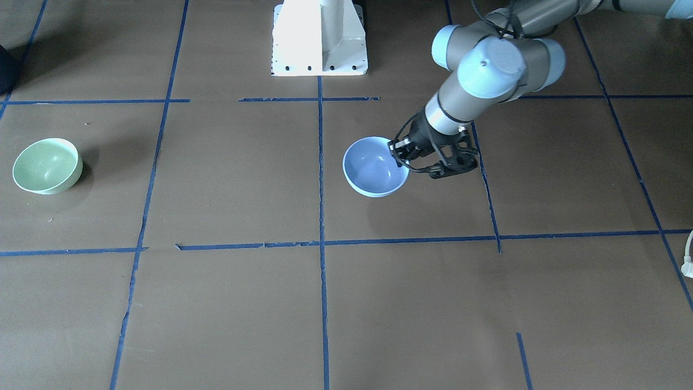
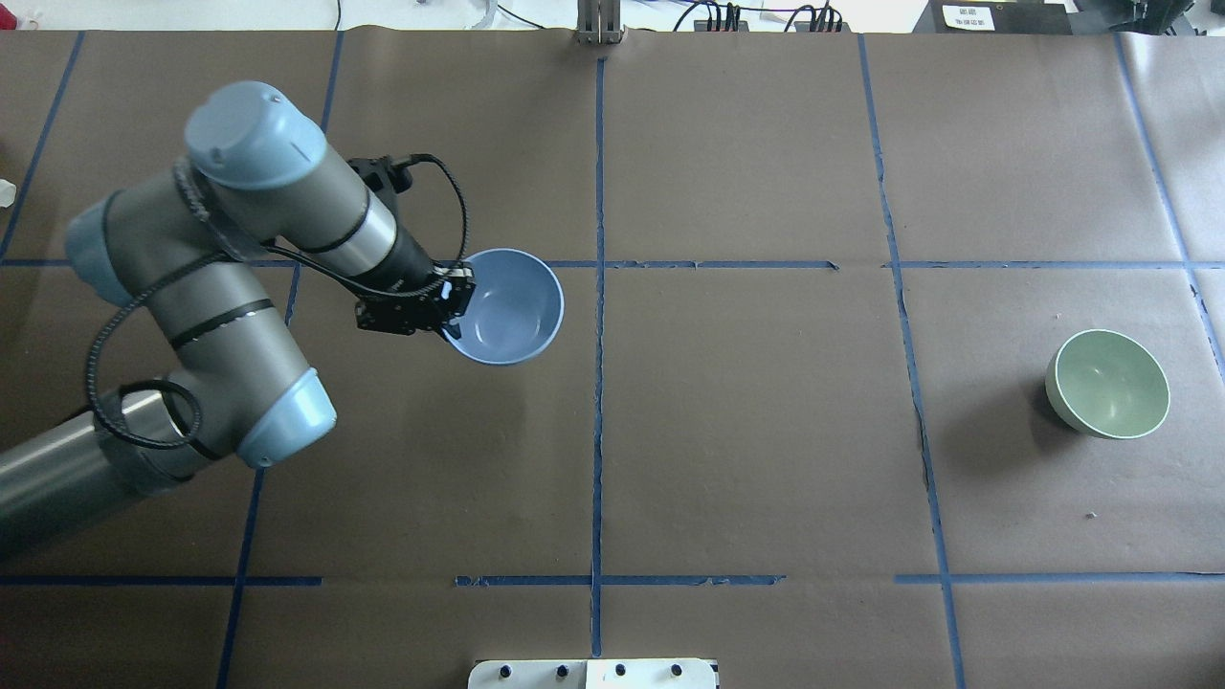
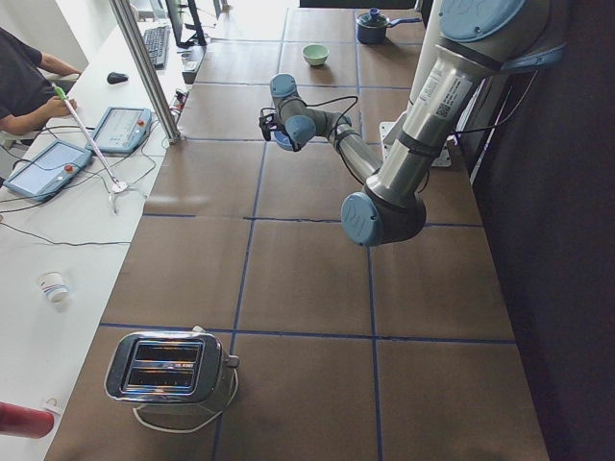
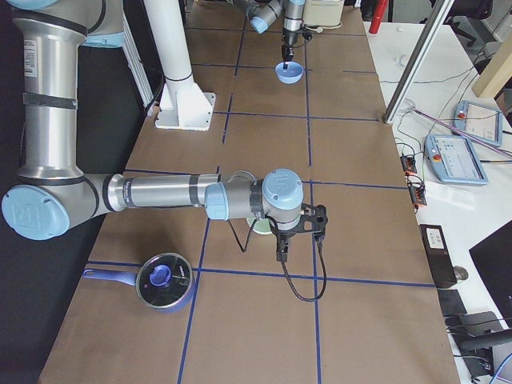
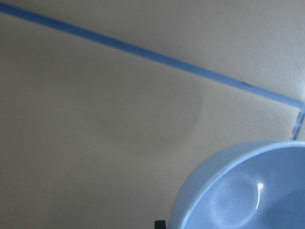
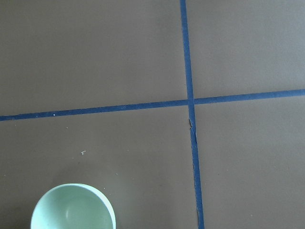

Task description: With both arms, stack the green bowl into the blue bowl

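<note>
The left arm (image 2: pixel 220 316) came in from the left end of the bench (image 2: pixel 746 431). The left gripper (image 2: pixel 452 308) was clenched on the rim of the blue bowl (image 2: pixel 512 306), with one finger inside the wall and the other outside it. That bowl was upright, mouth up, a little left of the middle tape line (image 2: pixel 598 411) and about midway between the robot's edge and the operators' edge. It looked raised off the paper: in the left wrist view its round shadow (image 5: pixel 157 119) lay on the bench apart from it.

The green bowl (image 2: pixel 1107 383) stood upright on the paper toward the right end, well apart from the blue bowl. It too was roughly midway between the two long edges.

The right arm (image 4: pixel 160 192) showed only in the exterior right view, stretched out low from the robot's edge. There the right gripper (image 4: pixel 281 253) pointed down just beside the green bowl, which was mostly hidden behind the wrist. Whether its jaws were released or clenched could not be told. The right wrist view looked down on the green bowl in its lower left corner, near a crossing of two tape lines.

A white pedestal (image 1: pixel 319 43) stood at the middle of the robot's edge. A lidded pot (image 4: pixel 163 282) sat near the right-end corner on the robot's side. A toaster (image 3: pixel 171 369) sat near the left-end corner on the operators' side.
</note>
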You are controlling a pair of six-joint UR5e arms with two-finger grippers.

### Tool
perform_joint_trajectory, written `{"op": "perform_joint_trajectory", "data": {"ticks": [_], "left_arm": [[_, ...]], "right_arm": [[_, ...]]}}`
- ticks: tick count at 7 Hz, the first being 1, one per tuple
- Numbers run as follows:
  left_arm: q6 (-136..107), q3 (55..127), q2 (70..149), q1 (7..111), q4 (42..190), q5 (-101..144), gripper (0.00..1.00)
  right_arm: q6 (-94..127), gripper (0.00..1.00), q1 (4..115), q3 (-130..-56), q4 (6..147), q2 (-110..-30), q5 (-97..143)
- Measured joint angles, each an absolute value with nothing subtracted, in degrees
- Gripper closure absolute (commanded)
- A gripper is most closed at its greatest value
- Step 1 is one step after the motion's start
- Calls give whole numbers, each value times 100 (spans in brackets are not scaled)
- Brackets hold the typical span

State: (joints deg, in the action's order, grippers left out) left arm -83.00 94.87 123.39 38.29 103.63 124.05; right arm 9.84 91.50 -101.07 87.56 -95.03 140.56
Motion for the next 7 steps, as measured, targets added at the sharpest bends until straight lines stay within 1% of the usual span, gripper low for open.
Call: {"op": "perform_joint_trajectory", "data": {"ticks": [1,3,5,7], "left_arm": [[-8444,9252,12510,3536,10612,12055,98],[-8672,8758,12753,3234,11114,11707,93],[-8713,8621,12862,3172,11221,11662,0],[-8687,8678,12862,3172,11219,11655,0]], "right_arm": [[1022,0,9150,-10142,8741,-9506,14135],[1110,0,9150,-10183,8734,-9515,14237],[1124,0,9150,-10186,8729,-9521,14239],[1130,0,9149,-10186,8728,-9526,14243]]}}
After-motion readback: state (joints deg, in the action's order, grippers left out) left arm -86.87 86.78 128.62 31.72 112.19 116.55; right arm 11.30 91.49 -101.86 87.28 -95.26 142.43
